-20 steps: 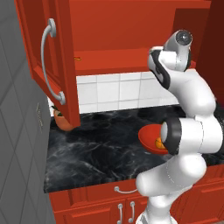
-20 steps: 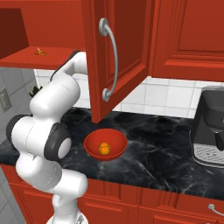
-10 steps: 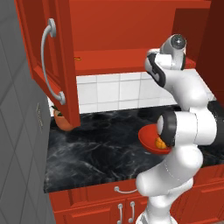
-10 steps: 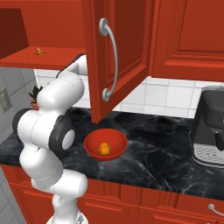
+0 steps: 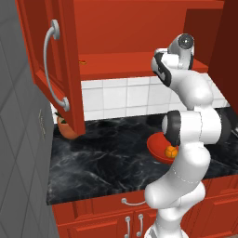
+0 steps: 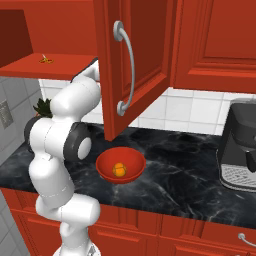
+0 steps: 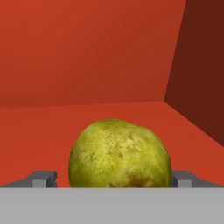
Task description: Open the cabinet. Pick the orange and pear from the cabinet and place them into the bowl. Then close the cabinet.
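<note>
Bright even rendered light, sharp focus, soft shadows, glossy highlights

Glossy red cabinet (image 6: 145, 55) with polished metal handle (image 6: 127, 65); dull, speckled pear (image 7: 120, 154); glossy dark marble-look counter (image 5: 111, 158).

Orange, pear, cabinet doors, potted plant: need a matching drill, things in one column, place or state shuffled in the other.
Things:
1. orange
2. pear
3. cabinet doors
4. potted plant

Place or state:
A. swung open
B. on the cabinet shelf, between the fingertips
C. in the red bowl
D. on the counter, behind the left door

Pairs: 1-C, 2-B, 3-A, 4-D
</note>
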Controlling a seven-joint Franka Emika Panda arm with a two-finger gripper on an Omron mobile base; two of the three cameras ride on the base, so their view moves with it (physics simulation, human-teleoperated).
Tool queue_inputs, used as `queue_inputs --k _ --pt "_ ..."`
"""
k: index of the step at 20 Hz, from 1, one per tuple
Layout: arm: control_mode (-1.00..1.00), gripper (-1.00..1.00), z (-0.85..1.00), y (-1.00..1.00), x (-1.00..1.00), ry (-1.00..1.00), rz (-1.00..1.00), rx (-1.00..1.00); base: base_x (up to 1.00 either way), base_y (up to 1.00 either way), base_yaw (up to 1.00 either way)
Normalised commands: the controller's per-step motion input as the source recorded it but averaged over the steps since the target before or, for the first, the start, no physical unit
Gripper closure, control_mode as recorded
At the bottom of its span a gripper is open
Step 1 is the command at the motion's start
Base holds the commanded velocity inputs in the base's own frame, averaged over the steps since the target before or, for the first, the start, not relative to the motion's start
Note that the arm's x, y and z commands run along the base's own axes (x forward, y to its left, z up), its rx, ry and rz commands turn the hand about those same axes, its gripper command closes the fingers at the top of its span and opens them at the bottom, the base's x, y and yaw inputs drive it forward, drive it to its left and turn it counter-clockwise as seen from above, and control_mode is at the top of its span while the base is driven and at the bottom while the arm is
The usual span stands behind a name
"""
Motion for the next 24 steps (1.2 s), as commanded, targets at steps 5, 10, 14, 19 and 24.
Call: queue_inputs --k 5,10,14,19,24 --pt "-1.00 1.00 -0.21 -0.07 0.41 0.00 0.00 0.00 0.00 0.00 0.00" --pt "-1.00 1.00 -0.14 -0.01 0.10 -0.01 0.00 -0.01 0.00 0.00 0.00" --pt "-1.00 1.00 0.00 0.00 -0.03 0.00 0.00 0.00 0.00 0.00 0.00" --pt "-1.00 1.00 0.00 0.02 -0.75 -0.05 0.00 0.00 0.00 0.00 0.00" --pt "-1.00 1.00 0.09 0.25 -1.00 -0.12 0.00 -0.02 0.00 0.00 0.00"
